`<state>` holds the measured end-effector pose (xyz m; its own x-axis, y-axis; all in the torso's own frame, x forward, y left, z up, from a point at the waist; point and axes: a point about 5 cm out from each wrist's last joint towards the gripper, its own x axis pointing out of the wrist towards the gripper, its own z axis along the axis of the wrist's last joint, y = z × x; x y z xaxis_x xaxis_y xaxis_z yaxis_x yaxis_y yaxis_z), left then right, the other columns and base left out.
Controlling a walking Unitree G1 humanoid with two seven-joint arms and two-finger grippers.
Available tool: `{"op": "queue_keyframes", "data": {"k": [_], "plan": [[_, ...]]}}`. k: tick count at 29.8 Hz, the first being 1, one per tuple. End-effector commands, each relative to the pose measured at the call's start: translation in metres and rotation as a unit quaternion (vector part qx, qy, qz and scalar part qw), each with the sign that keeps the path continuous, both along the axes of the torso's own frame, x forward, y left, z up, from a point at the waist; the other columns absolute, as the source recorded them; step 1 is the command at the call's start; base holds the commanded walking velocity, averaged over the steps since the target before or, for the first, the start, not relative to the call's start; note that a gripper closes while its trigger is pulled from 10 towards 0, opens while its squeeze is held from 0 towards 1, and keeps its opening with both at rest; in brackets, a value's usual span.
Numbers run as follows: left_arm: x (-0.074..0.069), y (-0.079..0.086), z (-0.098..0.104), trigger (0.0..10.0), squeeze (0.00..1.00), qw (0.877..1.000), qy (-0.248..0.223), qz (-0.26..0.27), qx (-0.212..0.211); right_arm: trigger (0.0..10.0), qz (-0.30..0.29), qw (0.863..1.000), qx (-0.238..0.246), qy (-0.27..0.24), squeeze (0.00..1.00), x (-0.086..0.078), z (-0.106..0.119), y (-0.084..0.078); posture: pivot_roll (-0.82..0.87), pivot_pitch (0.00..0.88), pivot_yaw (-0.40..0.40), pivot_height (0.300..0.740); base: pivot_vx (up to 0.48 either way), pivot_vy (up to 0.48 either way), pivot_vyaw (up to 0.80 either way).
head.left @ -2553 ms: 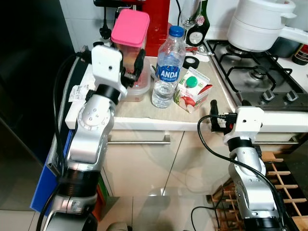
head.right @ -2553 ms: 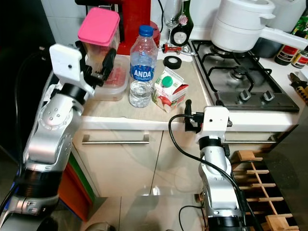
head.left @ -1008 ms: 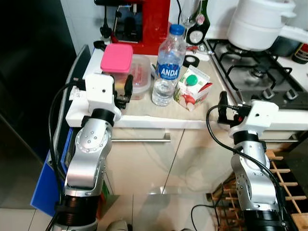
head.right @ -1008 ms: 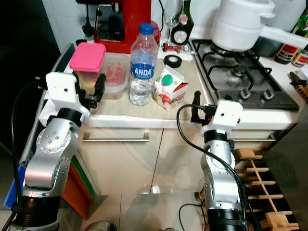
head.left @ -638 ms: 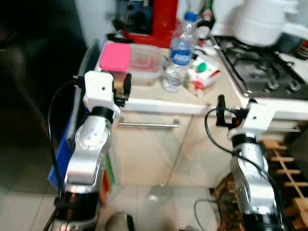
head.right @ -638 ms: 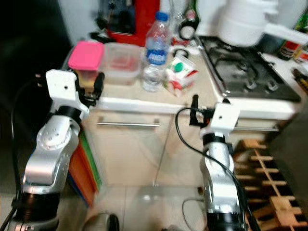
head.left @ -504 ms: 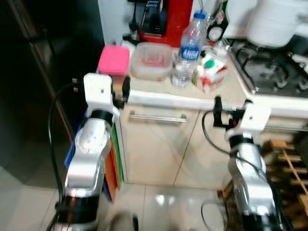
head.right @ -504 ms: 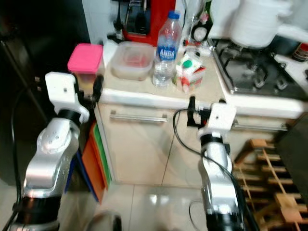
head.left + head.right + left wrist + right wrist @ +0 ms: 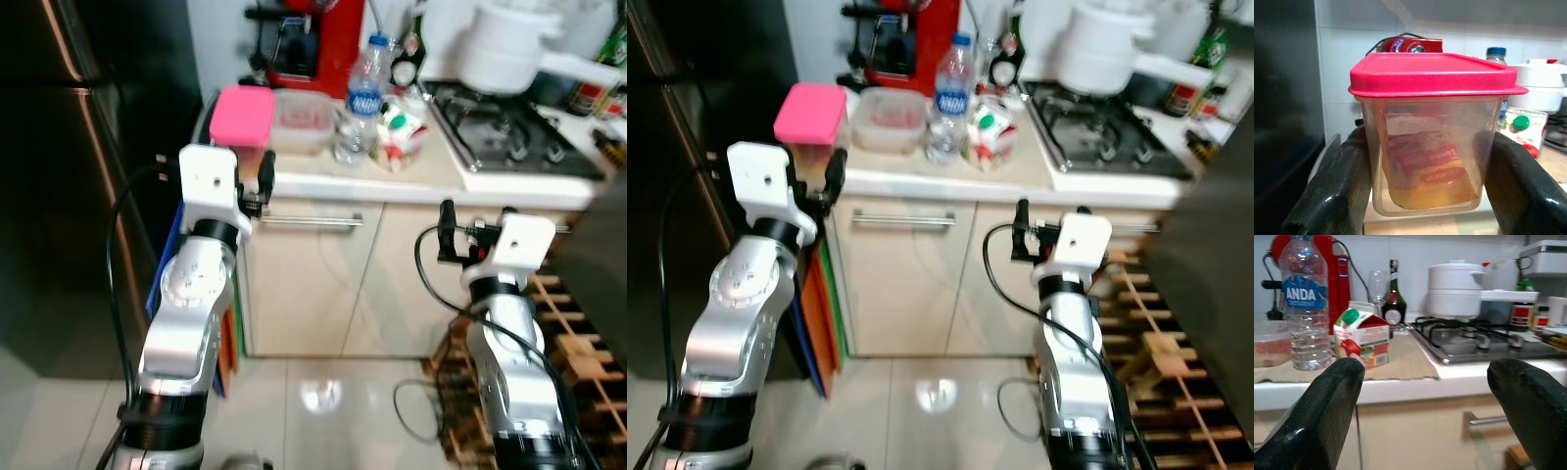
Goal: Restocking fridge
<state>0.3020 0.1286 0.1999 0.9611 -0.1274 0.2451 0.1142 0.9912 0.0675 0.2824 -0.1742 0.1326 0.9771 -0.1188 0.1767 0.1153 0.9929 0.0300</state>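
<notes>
Right wrist view: water bottle [image 9: 1304, 303] label reads "ANDA".

White pot [image 9: 493, 57] on hob [image 9: 509, 139], red coffee machine [image 9: 312, 44].

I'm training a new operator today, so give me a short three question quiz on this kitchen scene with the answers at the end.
1. True or false: the left gripper grips a pink-lidded container.
2. What stands beside the water bottle on the counter: A) a small carton, B) a banana, C) a mug?
3. Fill in: the right gripper is ___ and holds nothing.

Key: 1 true, the fingers press both sides. 2 A, the carton has a green cap. 3 open.
</notes>
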Motion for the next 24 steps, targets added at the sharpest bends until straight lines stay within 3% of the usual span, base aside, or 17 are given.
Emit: {"op": "queue_keyframes", "data": {"k": [1,24], "plan": [[0.0008,-0.0015,0.0026,10.0,0.0,1.0,-0.004,0.002,0.001,10.0,-0.002,1.0,0.001,0.0,0.0,0.0002,0.0009,-0.0015,0.09,0.0,-0.032,0.74,-0.292,0.0,0.0],[0.0019,-0.0038,0.0005,10.0,0.0,1.0,-0.003,-0.001,-0.004,10.0,0.0,1.0,-0.002,0.003,0.0,-0.0002,-0.0004,-0.0023,0.08,0.0,-0.034,0.74,-0.285,0.0,0.0]]}}
